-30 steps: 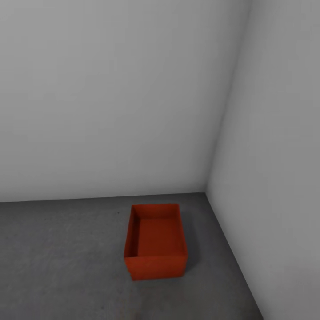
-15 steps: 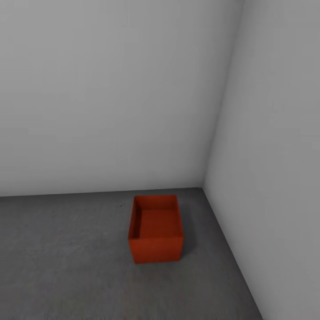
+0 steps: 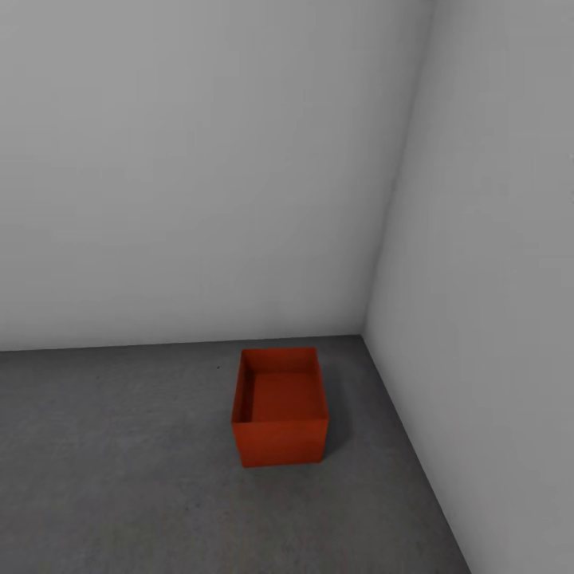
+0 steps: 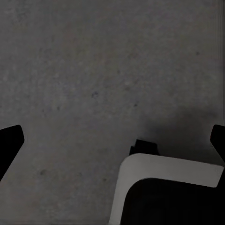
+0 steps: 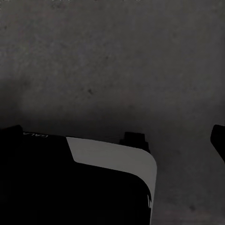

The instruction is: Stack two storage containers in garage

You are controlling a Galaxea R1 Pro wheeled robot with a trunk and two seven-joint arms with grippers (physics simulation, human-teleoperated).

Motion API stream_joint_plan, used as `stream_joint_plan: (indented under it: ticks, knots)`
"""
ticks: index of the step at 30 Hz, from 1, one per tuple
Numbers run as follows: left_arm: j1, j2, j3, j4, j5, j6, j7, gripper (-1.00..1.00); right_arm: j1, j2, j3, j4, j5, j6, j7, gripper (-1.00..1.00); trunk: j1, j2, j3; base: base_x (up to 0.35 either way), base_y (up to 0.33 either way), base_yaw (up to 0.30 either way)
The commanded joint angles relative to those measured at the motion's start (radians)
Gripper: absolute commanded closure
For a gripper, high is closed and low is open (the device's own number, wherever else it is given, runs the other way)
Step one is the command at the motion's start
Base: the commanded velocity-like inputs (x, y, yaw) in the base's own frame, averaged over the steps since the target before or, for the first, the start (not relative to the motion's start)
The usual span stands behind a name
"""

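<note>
Upright, open-topped storage container (image 3: 280,414) on floor (image 3: 119,478), long axis toward back wall (image 3: 199,159), both end effectors spread, empty.

We see our own body through the two wrist cameras. Our left gripper (image 4: 112,140) has matte black fingers (image 4: 10,140), each showing as a dark, blunt wedge. Near them lies part of our base (image 4: 164,171): a pale grey curved band with a rounded corner, wrapped around a black panel. A small black block sits at that band's outer edge. Our right gripper (image 5: 115,138) has the same black fingers (image 5: 218,140). Beside it the base shows a pale grey band, a black panel with faint pale lettering too small to read, and a small black block.
</note>
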Motion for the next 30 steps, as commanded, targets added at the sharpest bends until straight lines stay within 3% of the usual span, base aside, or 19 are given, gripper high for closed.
stream_joint_plan:
  ticks: [1, 7, 15, 30]
  knots:
    - [-0.002, -0.001, -0.007, 0.004, 0.005, -0.006, 0.002, -1.00, -0.002, 0.000, 0.003, 0.004, 0.000, -0.007, 0.002, -1.00, 0.000, -0.001, -0.001, 0.000, 0.000, 0.000]
    - [-0.001, -0.005, -0.007, 0.005, 0.006, -0.002, -0.004, -1.00, -0.002, 0.000, 0.003, 0.004, 0.000, -0.007, 0.002, -1.00, 0.000, -0.001, -0.001, 0.000, 0.000, 0.000]
    - [-0.001, -0.087, -0.007, 0.005, 0.006, -0.001, -0.005, -1.00, -0.002, 0.000, 0.003, 0.004, 0.000, -0.007, 0.002, -1.00, 0.000, -0.001, -0.001, 0.000, 0.000, 0.000]
    - [-0.001, -0.096, -0.007, 0.005, 0.006, -0.001, -0.004, -1.00, -0.001, 0.000, 0.003, 0.004, 0.000, -0.007, 0.002, -1.00, 0.000, -0.001, -0.001, 0.000, 0.000, 0.000]
